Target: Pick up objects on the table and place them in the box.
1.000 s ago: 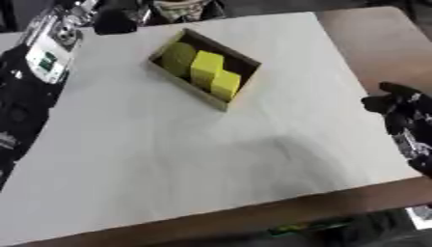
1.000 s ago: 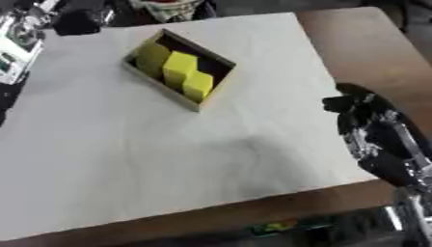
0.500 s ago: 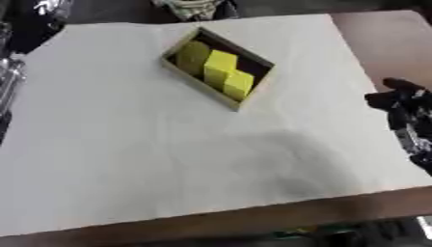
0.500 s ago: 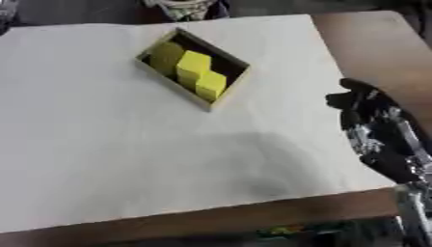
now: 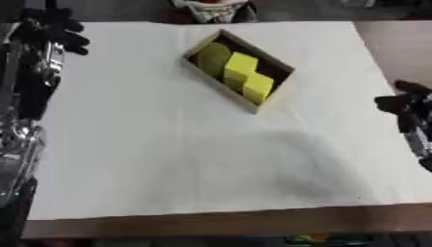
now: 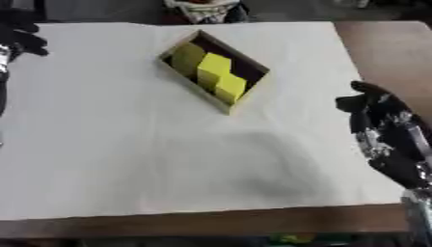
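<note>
left hand (image 5: 52, 30): was at the far-left edge, up near the cloth's back corner; fingers looked spread open, nothing in them, though the blur made it hard to be sure.
cloth (image 5: 168, 144): white sheet covered most of the counter (image 5: 397, 38); brown top showed at the right side and along the near edge.
box (image 5: 268, 97): wooden, set diagonally on the cloth, centre-back, well apart from both hands.
box contents: a rounded yellow piece (image 5: 212, 57) sat at the far-left end, then two yellow blocks (image 5: 240, 65) in a row touching each other, the second one (image 5: 256, 87) toward the near-right end.
right hand (image 6: 384, 130): was over the cloth's right edge, fingers relaxed and spread, empty.
</note>
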Controlling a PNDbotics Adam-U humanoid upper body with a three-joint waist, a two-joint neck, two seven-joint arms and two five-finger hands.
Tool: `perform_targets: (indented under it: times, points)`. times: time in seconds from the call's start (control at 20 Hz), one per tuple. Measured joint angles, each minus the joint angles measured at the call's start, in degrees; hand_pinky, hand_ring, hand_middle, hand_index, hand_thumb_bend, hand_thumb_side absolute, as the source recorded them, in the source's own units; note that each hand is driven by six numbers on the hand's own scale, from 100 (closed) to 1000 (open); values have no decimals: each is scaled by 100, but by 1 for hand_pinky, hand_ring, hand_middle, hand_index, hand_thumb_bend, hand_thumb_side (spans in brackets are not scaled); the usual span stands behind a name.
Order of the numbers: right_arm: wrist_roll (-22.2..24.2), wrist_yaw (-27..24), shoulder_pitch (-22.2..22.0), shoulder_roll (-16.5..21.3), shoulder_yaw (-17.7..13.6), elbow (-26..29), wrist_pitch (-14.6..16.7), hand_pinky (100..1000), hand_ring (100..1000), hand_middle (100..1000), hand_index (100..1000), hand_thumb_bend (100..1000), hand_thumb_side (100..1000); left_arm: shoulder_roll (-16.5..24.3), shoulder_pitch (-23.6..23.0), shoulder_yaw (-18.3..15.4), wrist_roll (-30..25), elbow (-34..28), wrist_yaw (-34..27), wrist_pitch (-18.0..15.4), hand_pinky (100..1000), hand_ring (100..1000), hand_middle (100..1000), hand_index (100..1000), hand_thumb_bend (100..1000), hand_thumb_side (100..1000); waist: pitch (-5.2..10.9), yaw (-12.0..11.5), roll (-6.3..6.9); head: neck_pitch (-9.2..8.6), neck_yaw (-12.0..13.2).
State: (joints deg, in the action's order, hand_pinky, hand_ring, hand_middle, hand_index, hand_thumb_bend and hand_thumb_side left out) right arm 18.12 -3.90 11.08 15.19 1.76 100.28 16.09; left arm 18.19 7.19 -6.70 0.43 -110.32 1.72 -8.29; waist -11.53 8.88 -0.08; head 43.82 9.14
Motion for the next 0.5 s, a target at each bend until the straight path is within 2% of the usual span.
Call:
perform_targets:
  times: [0.5]
  points:
    - [-2, 0, -7, -1, 1, 1, -4, 852, 816, 638, 886, 100, 470, -316, -176, 62, -128, 261, 313, 17, 573, 585, 587, 783, 100, 712, 0, 58, -5, 0, 91]
